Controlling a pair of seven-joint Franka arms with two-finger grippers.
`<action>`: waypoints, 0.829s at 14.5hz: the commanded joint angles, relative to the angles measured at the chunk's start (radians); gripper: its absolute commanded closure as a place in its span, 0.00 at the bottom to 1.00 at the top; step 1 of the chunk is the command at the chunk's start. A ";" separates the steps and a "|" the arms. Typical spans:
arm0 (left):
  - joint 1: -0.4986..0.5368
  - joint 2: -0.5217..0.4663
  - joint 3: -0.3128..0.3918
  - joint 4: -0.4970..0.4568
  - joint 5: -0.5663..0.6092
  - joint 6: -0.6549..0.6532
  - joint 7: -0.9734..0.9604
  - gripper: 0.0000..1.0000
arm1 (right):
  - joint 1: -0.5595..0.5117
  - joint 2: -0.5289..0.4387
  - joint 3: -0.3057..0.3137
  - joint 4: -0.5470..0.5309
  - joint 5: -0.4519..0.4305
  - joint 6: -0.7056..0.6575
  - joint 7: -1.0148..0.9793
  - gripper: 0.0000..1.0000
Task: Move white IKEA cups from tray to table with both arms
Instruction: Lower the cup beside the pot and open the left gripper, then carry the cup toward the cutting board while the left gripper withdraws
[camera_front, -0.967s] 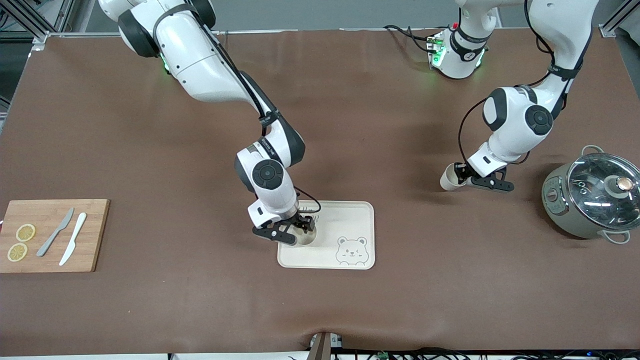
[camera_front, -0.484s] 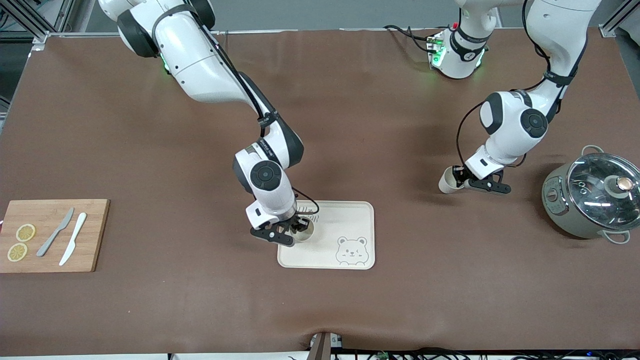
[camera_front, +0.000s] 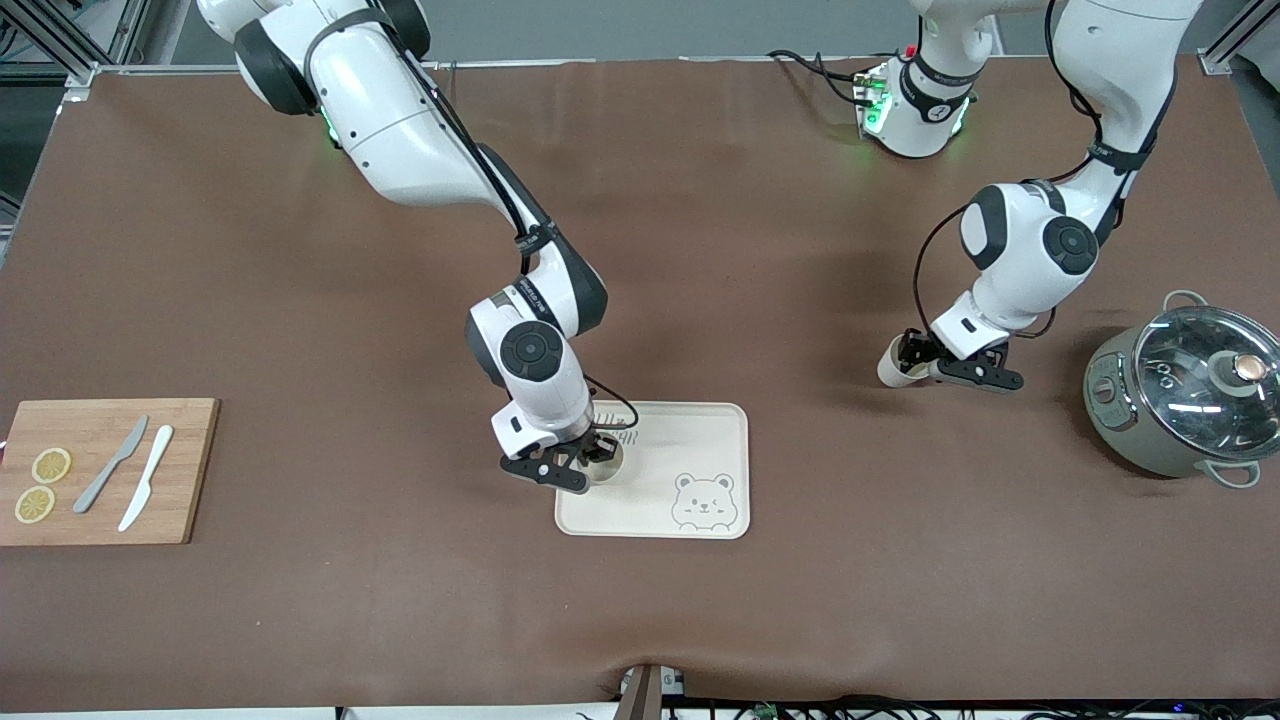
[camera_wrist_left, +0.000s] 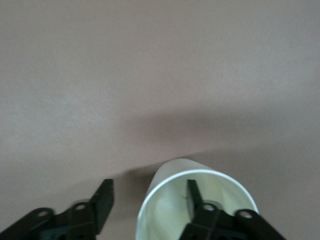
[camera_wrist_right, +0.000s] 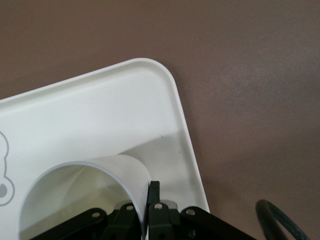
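Note:
One white cup (camera_front: 608, 464) is at the bear tray (camera_front: 700, 440), at its corner toward the right arm's end. My right gripper (camera_front: 598, 456) is shut on its rim, one finger inside and one outside; the right wrist view shows the gripper (camera_wrist_right: 142, 205), cup (camera_wrist_right: 75, 200) and tray (camera_wrist_right: 100, 115). The other white cup (camera_front: 890, 370) is on the bare brown table toward the left arm's end. My left gripper (camera_front: 915, 357) is open around its wall. In the left wrist view one finger (camera_wrist_left: 192, 195) is inside the cup (camera_wrist_left: 167, 212) and the other finger (camera_wrist_left: 102, 200) stands clear outside.
A grey-green pot (camera_front: 1130, 420) with a glass lid stands at the left arm's end of the table. A wooden cutting board (camera_front: 185, 470) with two knives and lemon slices lies at the right arm's end. A black cable (camera_wrist_right: 272, 220) loops beside the tray.
My right gripper and its cup stayed about where they were on the tray. My left gripper and its cup moved a little toward the right arm's end.

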 joint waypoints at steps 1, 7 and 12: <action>0.008 -0.122 -0.011 -0.009 -0.026 -0.121 -0.017 0.00 | -0.008 -0.002 0.007 0.005 -0.014 -0.001 0.011 1.00; 0.009 -0.285 -0.004 0.112 -0.020 -0.500 -0.092 0.00 | -0.009 -0.023 0.009 0.011 -0.010 -0.016 0.014 1.00; 0.060 -0.262 0.000 0.394 0.052 -0.762 -0.186 0.00 | -0.032 -0.103 0.013 0.011 0.031 -0.151 -0.021 1.00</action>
